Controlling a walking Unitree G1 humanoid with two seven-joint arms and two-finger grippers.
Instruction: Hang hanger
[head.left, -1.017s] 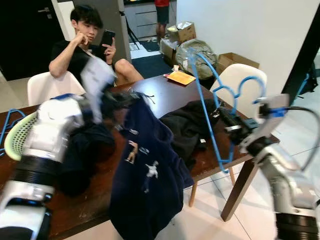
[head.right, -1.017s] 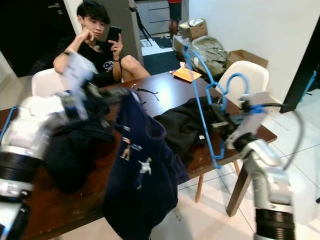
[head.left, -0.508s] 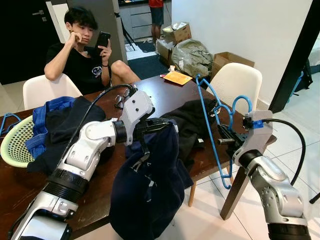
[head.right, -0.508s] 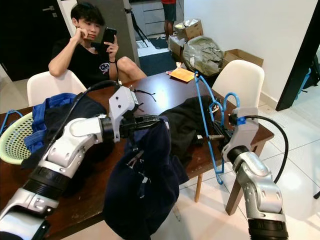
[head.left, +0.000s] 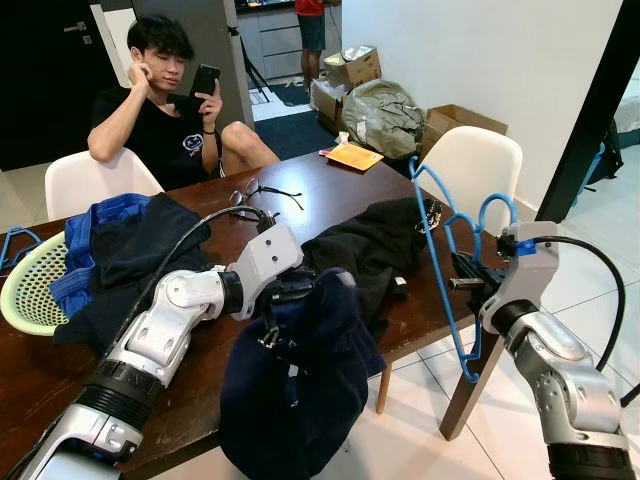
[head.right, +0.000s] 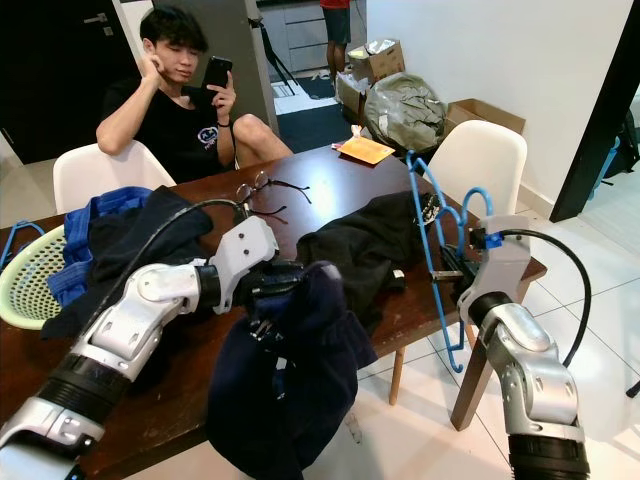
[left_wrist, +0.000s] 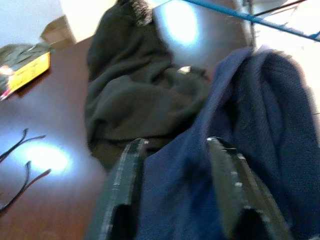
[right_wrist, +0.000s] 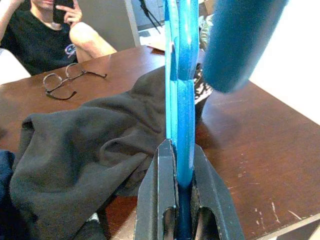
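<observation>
A navy blue garment (head.left: 300, 380) hangs over the table's near edge, with my left gripper (head.left: 300, 290) open at its upper fold (left_wrist: 200, 175). My right gripper (head.left: 470, 283) is shut on a blue wire hanger (head.left: 445, 260), holding it upright at the table's right end, beside a black garment (head.left: 365, 250) that lies on the tabletop. In the right wrist view the hanger (right_wrist: 179, 100) stands between the two black fingers (right_wrist: 160, 200). Hanger and navy garment are apart.
A dark wooden table (head.left: 320, 185) carries glasses (head.left: 262, 192), a yellow packet (head.left: 350, 155), a pile of dark and blue clothes (head.left: 120, 245) and a green basket (head.left: 25, 295). A person (head.left: 170, 110) sits behind it with a phone. White chairs (head.left: 470, 165) stand by; boxes and bags lie beyond.
My left arm has drawn back and lowered, bunching the navy garment at the table's edge. The right gripper has carried the hanger slightly right and more upright.
</observation>
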